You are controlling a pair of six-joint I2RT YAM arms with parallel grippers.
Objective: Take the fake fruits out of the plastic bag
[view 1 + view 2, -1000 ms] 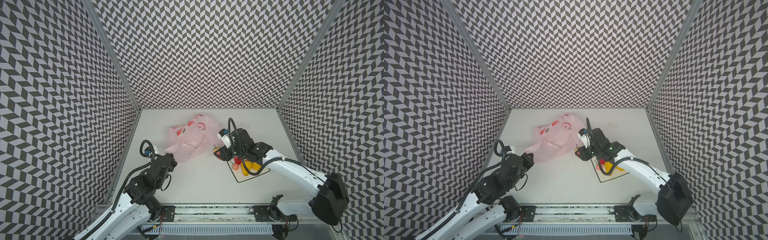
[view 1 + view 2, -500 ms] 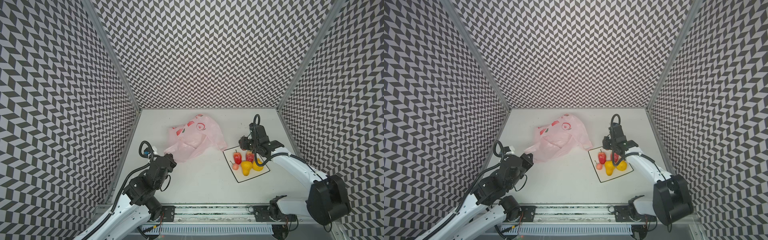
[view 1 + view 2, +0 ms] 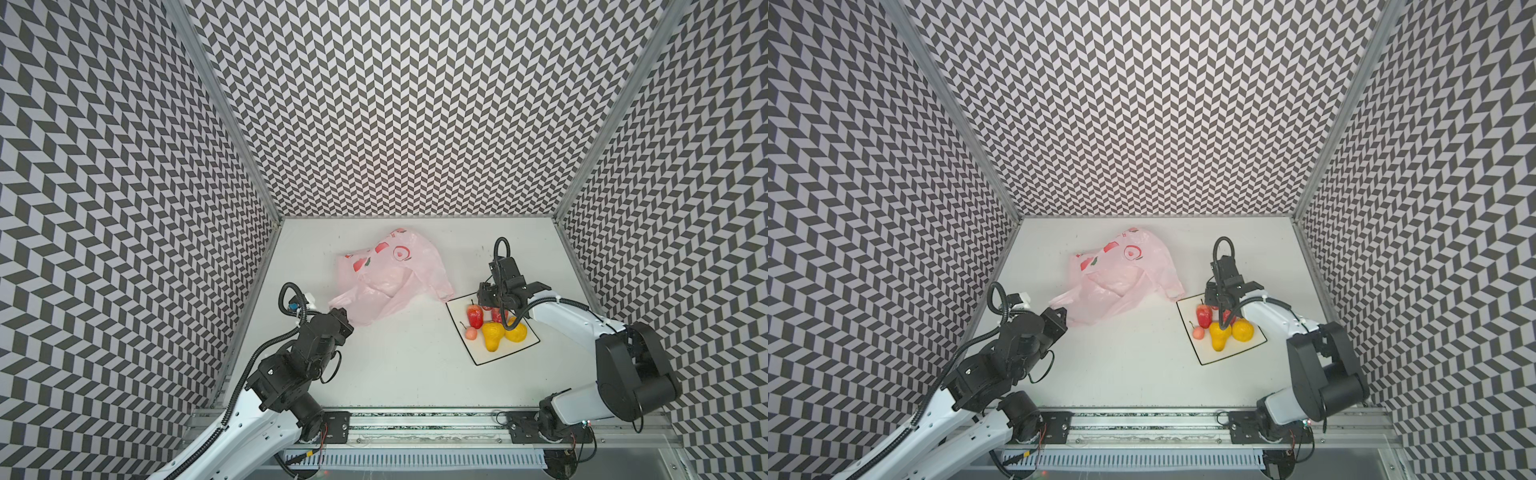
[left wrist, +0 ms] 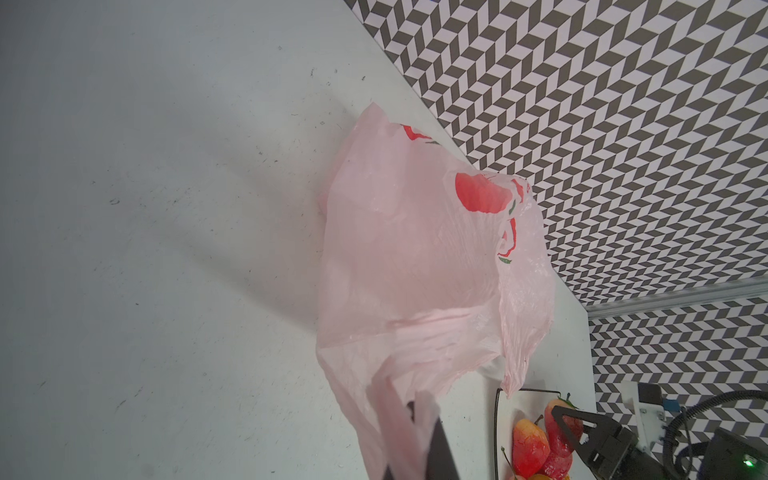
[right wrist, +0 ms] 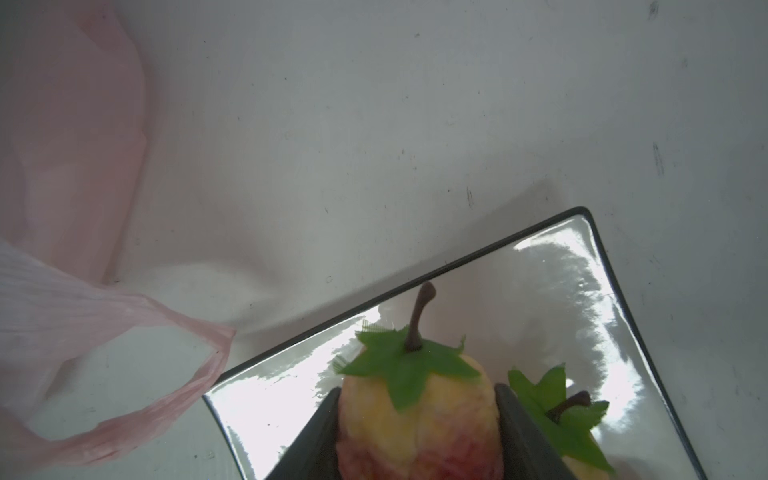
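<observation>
Right gripper (image 3: 490, 307) has swung from bag (image 3: 386, 282) mouth to over plate (image 3: 515, 350), jaws clamped on strawberry (image 5: 415, 415). Other fruits (image 3: 491, 334) lie on plate. Left gripper (image 3: 344, 322) is pinched shut on the bag's end away from plate. Bag looks slack; you're likely near done.

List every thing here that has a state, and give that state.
square plate, flat on the table, carrying fruit.
plastic bag, slumped on the table, mouth open, no fruit showing inside.
left gripper, shut on the bag's near end.
right gripper, closed around a strawberry at the plate.
yellow pears, lying on the plate, free.
cherry, lying on the plate, free.
</observation>
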